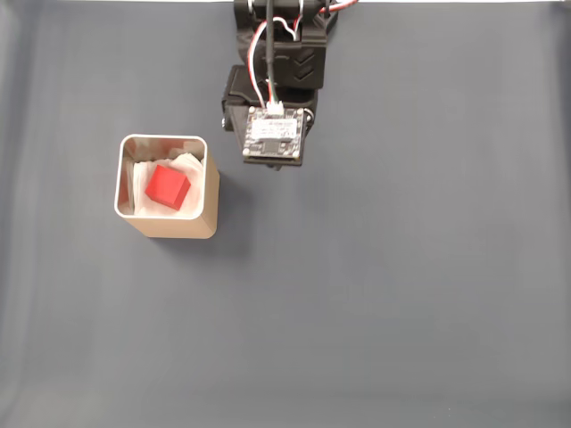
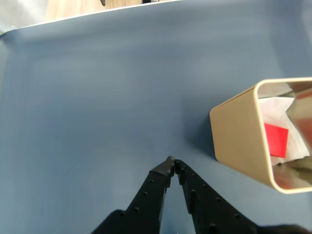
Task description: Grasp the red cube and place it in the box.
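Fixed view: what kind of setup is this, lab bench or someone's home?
Probably a small tabletop test bench, though I can't tell lab from home: a plain blue-grey mat, one arm with an exposed circuit board, and a single box holding the red cube.

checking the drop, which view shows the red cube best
The fixed view: it looks straight down into the box, showing the whole red cube on the white lining. The wrist view catches one red face past the rim.
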Robot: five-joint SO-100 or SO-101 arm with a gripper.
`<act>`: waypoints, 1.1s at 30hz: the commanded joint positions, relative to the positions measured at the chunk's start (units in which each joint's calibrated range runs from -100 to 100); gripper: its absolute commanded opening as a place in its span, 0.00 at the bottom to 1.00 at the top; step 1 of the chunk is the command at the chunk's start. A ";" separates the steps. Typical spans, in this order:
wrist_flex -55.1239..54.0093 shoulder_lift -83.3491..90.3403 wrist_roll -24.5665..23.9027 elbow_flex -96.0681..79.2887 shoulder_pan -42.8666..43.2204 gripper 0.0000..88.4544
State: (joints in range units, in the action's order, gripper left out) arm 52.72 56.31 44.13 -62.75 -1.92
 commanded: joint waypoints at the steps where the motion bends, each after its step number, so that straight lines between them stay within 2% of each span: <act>1: -0.81 5.35 1.17 -4.25 0.75 0.00; 19: 0.75 29.67 3.57 -30.69 1.03 0.00; 26: 5.67 40.23 3.96 -36.98 0.75 0.00; 33: 11.66 43.60 2.25 -37.07 0.60 0.00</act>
State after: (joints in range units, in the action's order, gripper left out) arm 62.88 99.11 47.01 -99.27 -1.09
